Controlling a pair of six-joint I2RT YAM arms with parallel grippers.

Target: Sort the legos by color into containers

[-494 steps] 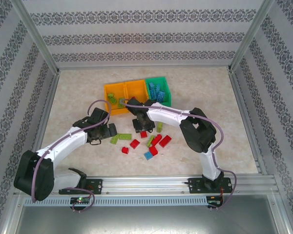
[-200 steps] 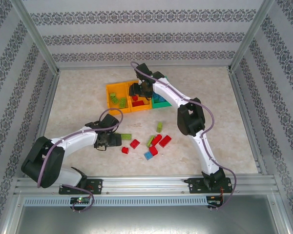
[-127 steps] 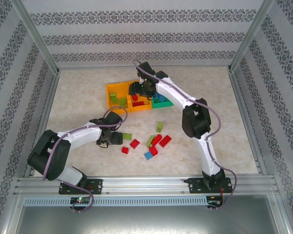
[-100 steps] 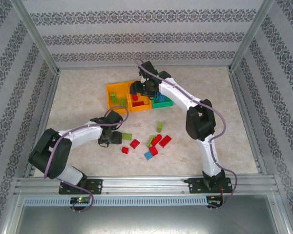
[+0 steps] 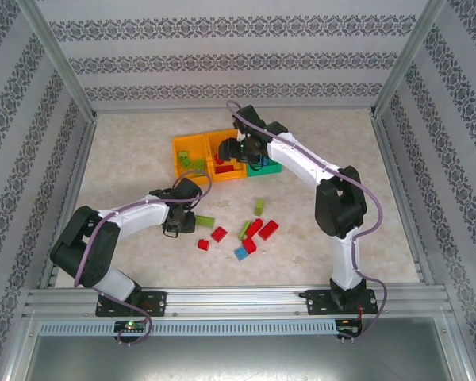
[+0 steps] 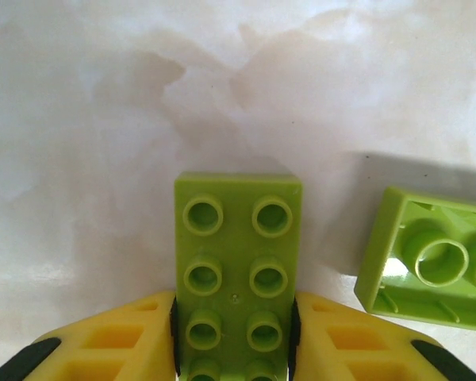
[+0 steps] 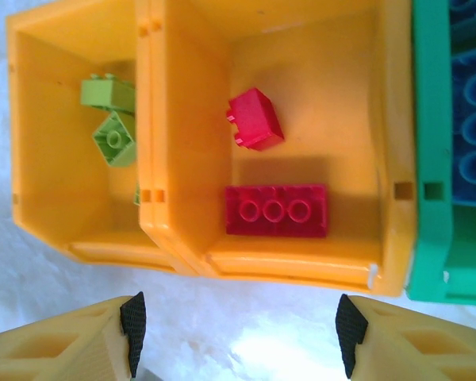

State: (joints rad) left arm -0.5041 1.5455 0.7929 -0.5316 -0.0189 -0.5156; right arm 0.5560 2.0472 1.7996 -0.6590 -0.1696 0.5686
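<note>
Left wrist — left pincer [image 6: 233, 349] clamps lime brick [image 6: 238, 254] by long edges

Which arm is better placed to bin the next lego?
Left. The left hand is shut on a lime green lego, ready to carry to the orange bin holding green ones. The right hand hangs open and empty.

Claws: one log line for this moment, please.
left claw: shut on lime brick | right claw: open, empty, near middle orange bin | bin holds two red bricks | table: loose bricks unsorted
</note>
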